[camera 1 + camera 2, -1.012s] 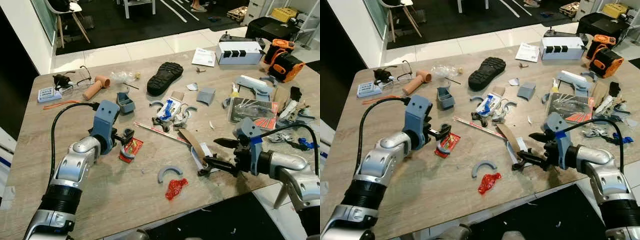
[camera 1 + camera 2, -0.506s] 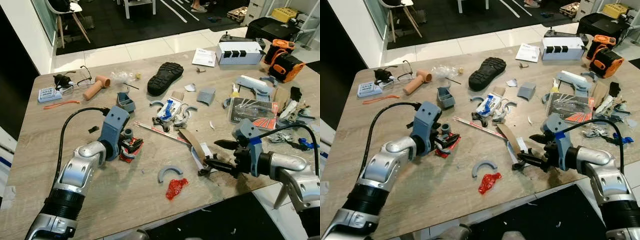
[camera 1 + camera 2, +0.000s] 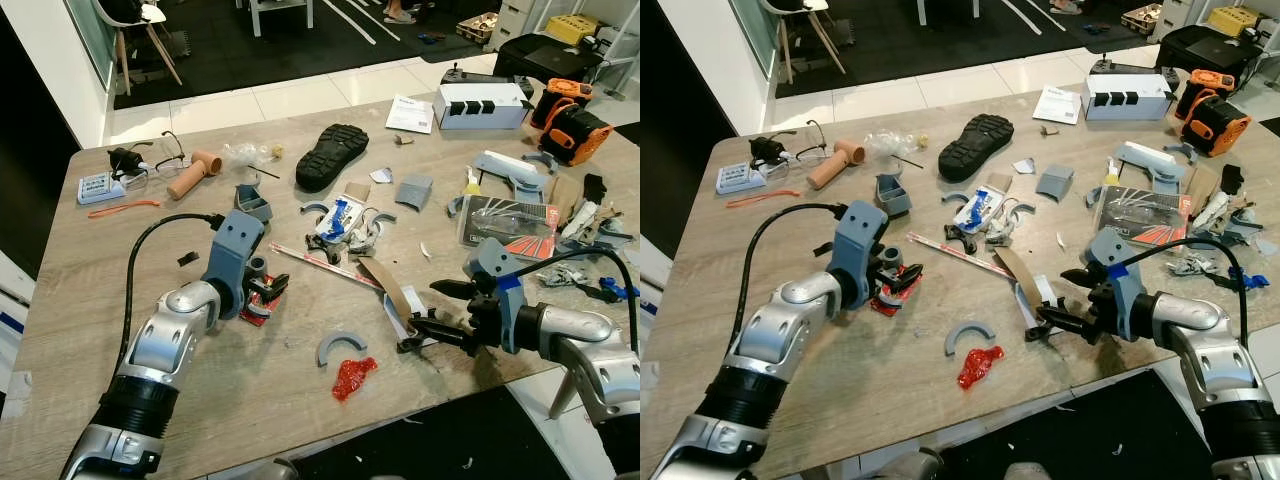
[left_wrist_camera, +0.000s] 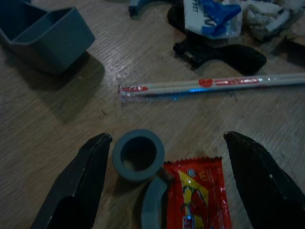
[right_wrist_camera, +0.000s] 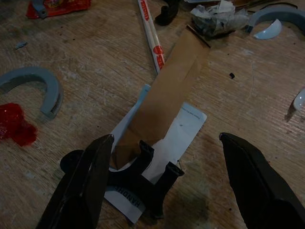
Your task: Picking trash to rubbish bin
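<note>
Trash lies scattered on a wooden table (image 3: 120, 270). My left gripper (image 3: 268, 290) is open and low over a red sauce sachet (image 4: 198, 191). A grey ring (image 4: 138, 155) and a grey curved piece (image 4: 152, 205) sit between its fingers beside the sachet. A wrapped chopstick sleeve (image 4: 209, 85) lies just beyond. My right gripper (image 3: 425, 310) is open near the table's front edge. It points at a brown paper strip (image 5: 162, 100) lying on a white card (image 5: 183, 126), with a black plastic piece (image 5: 138, 183) between its fingers. A crumpled red wrapper (image 3: 352, 377) lies near the front edge.
A grey arc (image 3: 341, 346) lies between the arms. Farther back are a black shoe sole (image 3: 331, 155), a blue-grey box (image 3: 252, 205), a white case (image 3: 482, 103), an orange tool (image 3: 570, 125) and glasses (image 3: 160, 155). Cluttered parts cover the table's right side.
My left gripper moved right and down over the red sachet and grey ring. The right gripper has stayed where it was, still open.
</note>
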Robot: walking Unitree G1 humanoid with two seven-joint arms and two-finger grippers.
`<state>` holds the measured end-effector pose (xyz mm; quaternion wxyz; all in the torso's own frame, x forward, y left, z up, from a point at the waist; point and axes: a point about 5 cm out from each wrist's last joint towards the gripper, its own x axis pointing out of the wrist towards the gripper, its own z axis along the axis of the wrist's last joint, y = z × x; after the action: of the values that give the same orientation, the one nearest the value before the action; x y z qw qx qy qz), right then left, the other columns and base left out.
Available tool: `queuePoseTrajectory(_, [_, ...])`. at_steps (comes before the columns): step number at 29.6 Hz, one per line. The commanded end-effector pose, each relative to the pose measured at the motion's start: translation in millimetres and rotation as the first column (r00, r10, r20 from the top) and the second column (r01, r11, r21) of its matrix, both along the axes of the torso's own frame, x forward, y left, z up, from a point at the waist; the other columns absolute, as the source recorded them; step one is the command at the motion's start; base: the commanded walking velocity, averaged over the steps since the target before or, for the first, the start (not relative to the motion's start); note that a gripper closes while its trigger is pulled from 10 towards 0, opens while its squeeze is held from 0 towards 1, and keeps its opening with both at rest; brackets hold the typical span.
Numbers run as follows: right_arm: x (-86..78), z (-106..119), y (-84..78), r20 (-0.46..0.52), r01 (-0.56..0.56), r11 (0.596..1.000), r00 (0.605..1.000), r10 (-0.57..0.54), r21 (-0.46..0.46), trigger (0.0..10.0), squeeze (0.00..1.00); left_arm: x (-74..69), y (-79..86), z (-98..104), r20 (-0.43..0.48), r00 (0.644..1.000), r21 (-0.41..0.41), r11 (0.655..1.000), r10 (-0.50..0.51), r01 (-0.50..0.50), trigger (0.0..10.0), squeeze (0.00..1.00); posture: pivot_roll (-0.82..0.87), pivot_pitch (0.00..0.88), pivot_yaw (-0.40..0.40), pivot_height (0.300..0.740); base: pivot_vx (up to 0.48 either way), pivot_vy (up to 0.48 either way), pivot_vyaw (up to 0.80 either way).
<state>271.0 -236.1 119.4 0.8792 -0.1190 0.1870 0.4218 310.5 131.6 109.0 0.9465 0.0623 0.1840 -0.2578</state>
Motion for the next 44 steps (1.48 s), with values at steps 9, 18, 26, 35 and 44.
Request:
queuePoseTrajectory(9, [-0.9,-1,0.9,-0.012,-0.007,1.0,1.0,0.007,-0.011,10.0,0.0,6.7,-9.4,1,0.01,1.0,0.014,1.0,0.028,-0.028,10.0,0.0,-0.09,0.0,0.034,0.74,0.0,0.0,0.0])
queuePoseTrajectory(18, [0.3,0,0.7,-0.007,0.001,1.0,1.0,-0.001,-0.015,10.0,0.0,6.7,-11.4,0,0.006,1.0,0.014,1.0,0.021,-0.021,0.0,0.0,-0.09,0.0,0.036,0.74,0.0,0.0,0.0])
queuePoseTrajectory(26, [1.0,2,0.2,-0.002,0.005,1.0,1.0,-0.006,-0.017,10.0,0.0,5.7,-11.7,-1,-0.001,1.0,0.014,1.0,0.011,-0.011,0.0,0.0,-0.09,0.0,0.036,0.74,0.0,0.0,0.0])
queuePoseTrajectory(35, [1.6,3,-0.5,0.003,0.011,1.0,1.0,-0.011,-0.018,10.0,0.0,5.5,-12.7,0,0.003,1.0,0.007,1.0,0.003,-0.003,0.0,0.0,-0.09,0.0,0.036,0.74,0.0,0.0,0.0])
queuePoseTrajectory(44, [7.9,14,0.6,0.066,0.042,0.999,0.997,-0.044,0.029,10.0,0.0,11.3,-12.1,16,0.084,0.995,-0.123,0.992,0.049,-0.039,0.0,0.0,-0.1,0.0,0.036,0.74,0.0,0.0,0.0])
